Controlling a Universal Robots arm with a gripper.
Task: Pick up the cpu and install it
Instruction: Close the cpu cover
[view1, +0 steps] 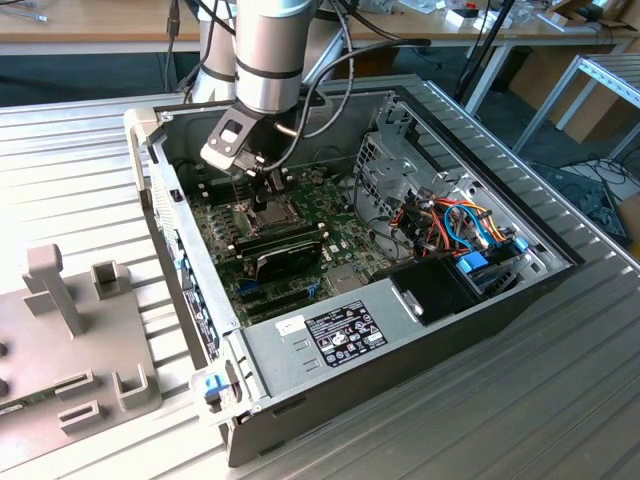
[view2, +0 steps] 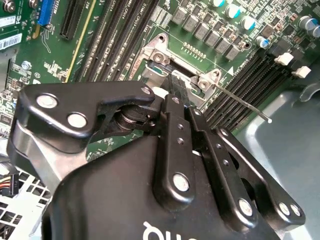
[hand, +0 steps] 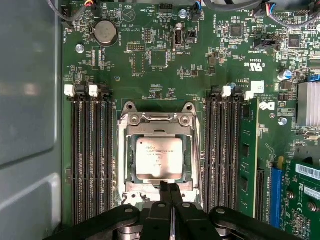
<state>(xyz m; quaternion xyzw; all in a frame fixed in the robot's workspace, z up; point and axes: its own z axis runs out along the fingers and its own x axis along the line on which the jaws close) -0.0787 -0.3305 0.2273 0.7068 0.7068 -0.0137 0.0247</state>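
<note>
In the first wrist view the cpu (hand: 159, 157), a small square chip with a dull silver top, lies flat inside the metal socket frame (hand: 131, 119) on the green motherboard (hand: 150, 60). My gripper (hand: 170, 188) is shut, its two black fingers pressed together with nothing between them, at the socket's edge just beside the cpu. The second wrist view has the gripper (view2: 174, 86) low over the socket frame (view2: 159, 54), with the thin socket lever (view2: 245, 106) sticking up. In the exterior view the gripper (view1: 266, 196) reaches down into the open computer case (view1: 420, 330).
Memory slots (hand: 92, 150) flank the socket on both sides. A black module (view1: 285, 258) sits on the board near the socket. A drive cage (view1: 395, 170), bundled cables (view1: 465, 225) and a power supply (view1: 345, 335) fill the case. A grey fixture (view1: 70, 330) stands at the exterior view's left.
</note>
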